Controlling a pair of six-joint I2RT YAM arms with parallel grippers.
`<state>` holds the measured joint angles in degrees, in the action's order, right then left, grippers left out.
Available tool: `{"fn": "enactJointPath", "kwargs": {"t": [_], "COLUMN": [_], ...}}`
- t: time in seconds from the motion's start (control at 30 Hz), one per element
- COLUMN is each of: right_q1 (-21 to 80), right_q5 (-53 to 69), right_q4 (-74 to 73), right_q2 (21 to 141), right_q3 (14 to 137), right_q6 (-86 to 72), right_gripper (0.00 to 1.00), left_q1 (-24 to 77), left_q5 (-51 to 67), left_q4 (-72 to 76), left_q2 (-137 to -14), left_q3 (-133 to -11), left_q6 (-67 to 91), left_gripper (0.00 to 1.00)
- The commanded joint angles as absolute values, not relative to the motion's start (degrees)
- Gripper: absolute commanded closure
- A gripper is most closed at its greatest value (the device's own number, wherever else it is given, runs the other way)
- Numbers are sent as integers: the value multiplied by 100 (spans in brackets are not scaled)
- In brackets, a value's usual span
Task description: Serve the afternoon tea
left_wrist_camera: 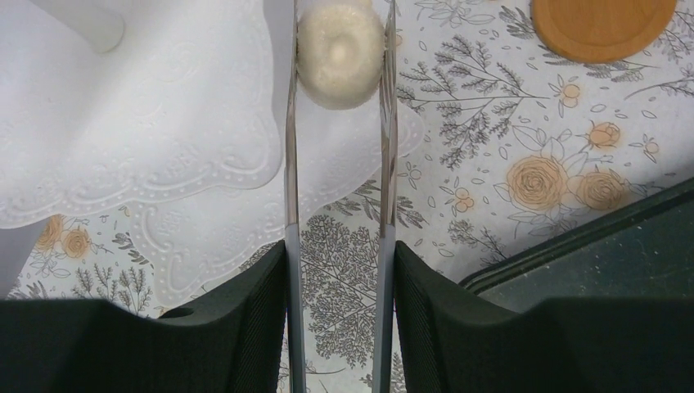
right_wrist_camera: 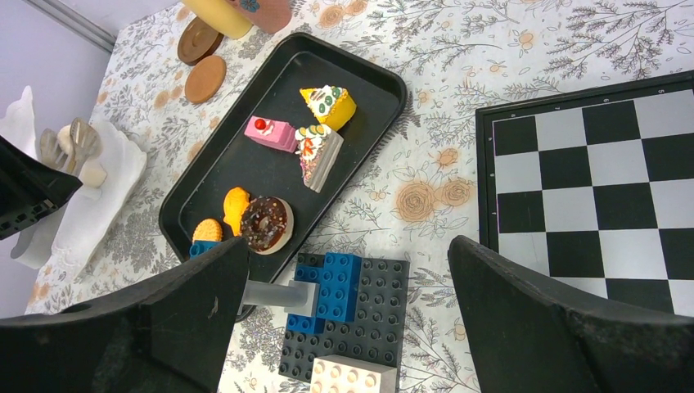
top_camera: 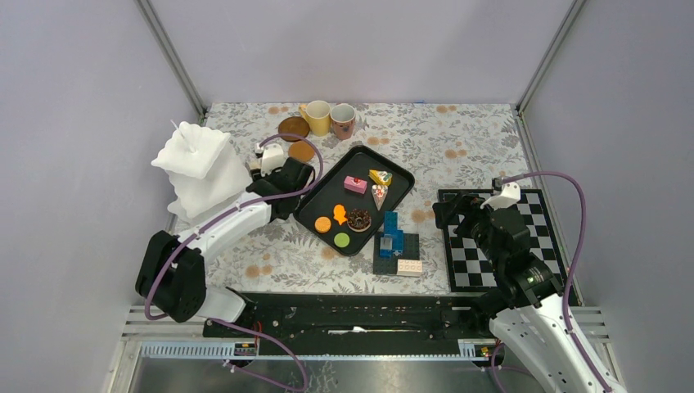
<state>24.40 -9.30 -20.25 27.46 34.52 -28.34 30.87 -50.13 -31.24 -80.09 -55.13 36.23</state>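
Left claw (left_wrist_camera: 340, 274): clamped on the metal tongs (left_wrist_camera: 290, 164), squeezing them shut as a longer reach.
Ahead of claw: the tong tips pinch a round cream cake (left_wrist_camera: 340, 51) at the edge of the white tiered stand (left_wrist_camera: 147, 123), probably its serving place.
Right of claw: tray (left_wrist_camera: 573, 262), where the toy cakes (top_camera: 355, 184) lie.
Right claw (right_wrist_camera: 348, 270): jaws apart, holding nothing.

The tongs (left_wrist_camera: 385, 180) are polished metal, mirror-bright. The ball (left_wrist_camera: 340, 53) between their arms looks matt, cream and faintly fuzzy. The stand's lower tier looks like a stiff white embossed plate. The coaster (left_wrist_camera: 601, 24) looks like smooth matt wood. The table (left_wrist_camera: 491, 106) wears a matt printed cover. The tray (right_wrist_camera: 221, 164) is matt black; the bricks (right_wrist_camera: 352, 319) are smooth studded plastic, the chessboard (right_wrist_camera: 597, 172) slightly glossy.
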Motion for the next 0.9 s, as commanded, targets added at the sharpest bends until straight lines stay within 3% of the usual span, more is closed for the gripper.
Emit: {"fn": "enactJointPath", "kwargs": {"t": [0.0, 0.87], "right_q1": [2479, 2479], "right_q5": [-858, -853], "right_q4": [-1826, -1773], "right_q2": [2803, 2768], "right_q3": [3470, 3427], "right_q6": [-2830, -2714], "right_gripper": [2, 2], "left_q1": [3085, 2444], "left_q5": [-5563, -5743], "left_q4": [-2806, -1925], "left_q2": [-7998, -8662], "left_q3": [-5438, -4911], "left_q6": [3809, 3785], "left_gripper": [60, 58]}}
